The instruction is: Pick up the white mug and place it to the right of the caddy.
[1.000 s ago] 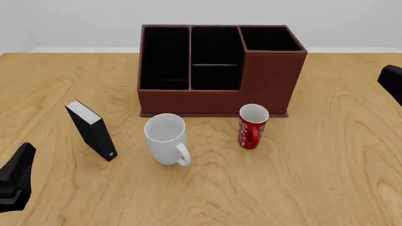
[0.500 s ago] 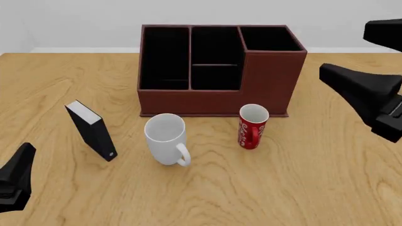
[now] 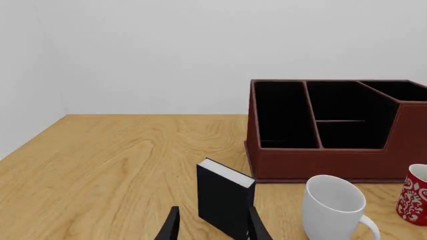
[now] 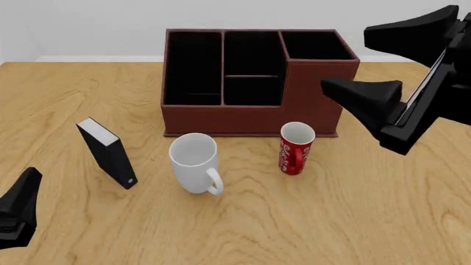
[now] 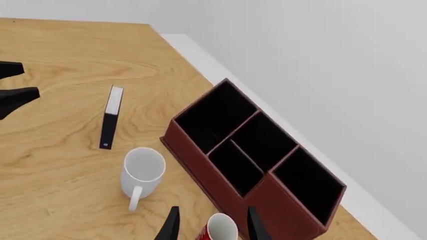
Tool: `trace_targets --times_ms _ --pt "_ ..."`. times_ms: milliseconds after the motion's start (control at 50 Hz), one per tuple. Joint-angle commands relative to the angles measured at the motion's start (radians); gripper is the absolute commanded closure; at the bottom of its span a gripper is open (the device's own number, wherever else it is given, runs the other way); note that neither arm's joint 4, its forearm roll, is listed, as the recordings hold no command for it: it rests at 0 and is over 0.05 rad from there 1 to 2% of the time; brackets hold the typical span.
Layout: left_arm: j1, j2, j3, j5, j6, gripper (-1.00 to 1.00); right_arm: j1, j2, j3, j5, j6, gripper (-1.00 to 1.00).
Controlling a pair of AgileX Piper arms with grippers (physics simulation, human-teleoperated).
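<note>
Before the caddy (image 4: 250, 83) stands the white mug (image 4: 195, 163), untouched, while the right gripper (image 4: 353, 61) hovers nearby, fingers spread apart.

A wooden table (image 4: 383, 210) carries the caddy (image 4: 254, 105), white mug (image 4: 195, 163), red mug (image 4: 296, 148) and black box (image 4: 108, 153).

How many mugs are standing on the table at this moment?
2. The white mug stands in front of the caddy, near its left half. The red mug stands to its right, close to the caddy's front wall. None seems hidden.
</note>
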Motion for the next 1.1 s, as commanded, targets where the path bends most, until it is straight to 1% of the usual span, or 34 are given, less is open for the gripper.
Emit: trace_targets --times_ms 20,320,680,960,1100 --pt "0.000 0.000 0.000 0.000 0.000 -1.00 0.053 0.072 -0.019 -0.028 0.028 -1.00" --pt "0.000 0.000 0.000 0.000 0.000 -1.00 0.129 0.174 -0.019 -0.068 0.039 -1.00" --pt "0.000 0.000 0.000 0.000 0.000 -1.00 0.187 0.252 -0.007 -0.115 0.070 -1.00" --pt "0.000 0.000 0.000 0.000 0.000 -1.00 0.203 0.298 -0.011 -0.156 0.107 -1.00" --pt "0.000 0.000 0.000 0.000 0.000 -1.00 0.199 0.319 -0.007 -0.184 0.137 -1.00"
